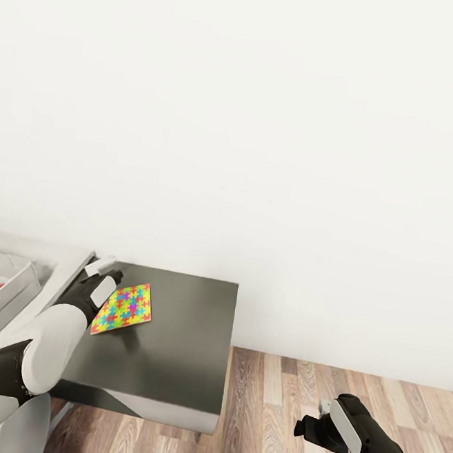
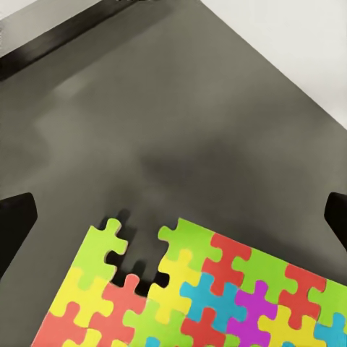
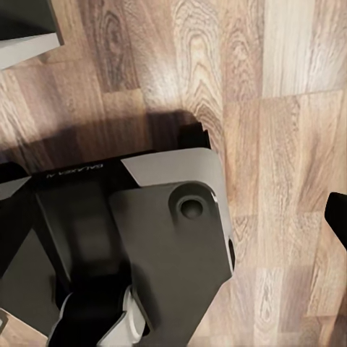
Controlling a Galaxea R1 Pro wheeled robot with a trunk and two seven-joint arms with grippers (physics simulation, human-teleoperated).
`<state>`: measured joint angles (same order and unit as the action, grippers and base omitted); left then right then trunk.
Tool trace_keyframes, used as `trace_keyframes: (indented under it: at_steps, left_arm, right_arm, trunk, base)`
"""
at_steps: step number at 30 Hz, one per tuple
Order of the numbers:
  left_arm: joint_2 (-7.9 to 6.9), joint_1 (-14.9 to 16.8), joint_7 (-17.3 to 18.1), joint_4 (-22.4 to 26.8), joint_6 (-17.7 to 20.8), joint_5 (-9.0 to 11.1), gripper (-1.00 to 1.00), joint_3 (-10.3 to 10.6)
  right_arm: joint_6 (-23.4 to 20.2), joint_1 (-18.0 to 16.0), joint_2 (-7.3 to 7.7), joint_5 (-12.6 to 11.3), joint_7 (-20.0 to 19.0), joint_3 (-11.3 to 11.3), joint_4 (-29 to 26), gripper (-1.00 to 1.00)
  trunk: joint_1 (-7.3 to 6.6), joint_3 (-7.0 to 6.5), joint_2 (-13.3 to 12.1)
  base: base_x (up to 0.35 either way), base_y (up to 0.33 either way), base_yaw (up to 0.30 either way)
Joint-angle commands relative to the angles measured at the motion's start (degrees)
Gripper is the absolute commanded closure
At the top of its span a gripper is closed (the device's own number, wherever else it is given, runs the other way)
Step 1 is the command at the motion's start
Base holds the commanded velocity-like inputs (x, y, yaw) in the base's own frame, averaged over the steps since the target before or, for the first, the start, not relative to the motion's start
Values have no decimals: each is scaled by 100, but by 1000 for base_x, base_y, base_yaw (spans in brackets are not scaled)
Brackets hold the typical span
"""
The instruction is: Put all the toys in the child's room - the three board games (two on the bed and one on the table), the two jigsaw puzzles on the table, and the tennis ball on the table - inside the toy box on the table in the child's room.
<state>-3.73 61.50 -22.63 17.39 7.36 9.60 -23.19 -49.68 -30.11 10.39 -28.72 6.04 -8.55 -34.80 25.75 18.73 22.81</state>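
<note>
Jigsaw puzzle (image 1: pixel 123 309) lies flat on the dark lower table (image 1: pixel 179 360), left of frame centre; the left gripper (image 1: pixel 104 277) hovers open above its edge, seemingly lining up a grasp. The right gripper (image 1: pixel 313 420), state unclear, hangs idle over the floor (image 1: pixel 287 391).

The left gripper (image 1: pixel 109 273) hovers over the dark-grey lower section of the table (image 1: pixel 181 333), its fingertips just beside the far edge of a jigsaw puzzle (image 1: pixel 124 308) lying flat there; how its jaws stand cannot be told. Behind that arm sits the toy box (image 1: pixel 6 295), colourful printed items inside. The right gripper (image 1: pixel 311 426) hangs well apart, above the wooden floor (image 1: pixel 285 412).
</note>
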Motion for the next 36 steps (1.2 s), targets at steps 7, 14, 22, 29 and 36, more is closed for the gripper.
trace_keyframes:
  at_steps: [7, 14, 22, 29, 36]
  left_arm:
    - [10, 3, -265, 10, -41, 53, -100, 8]
    - [38, 3, -534, 10, -57, 59, -100, 13]
    - [69, 3, -575, 10, -369, 51, -100, 24]
    - [70, 3, -538, 10, -447, 49, -100, 30]
    - [68, 3, -491, 10, -461, 49, -100, 34]
  right_arm:
    - [-16, -4, 10, -62, 56, -34, -9, -100]
    - [-16, -4, 13, -62, 56, -35, -9, -100]
    - [-16, -4, 7, -56, 56, -40, -9, -100]
    - [-16, -4, 13, -57, 56, -33, -9, -100]
    - [-16, -4, 15, -55, 56, -33, -9, -100]
  trunk:
    - [3, 76, 11]
    - [3, 141, 11]
    - [3, 216, 11]
    - [3, 282, 11]
    - [3, 347, 11]
  base:
    - [0, 0, 0]
    - [0, 0, 0]
    - [0, 0, 0]
    - [0, 0, 0]
    - [0, 0, 0]
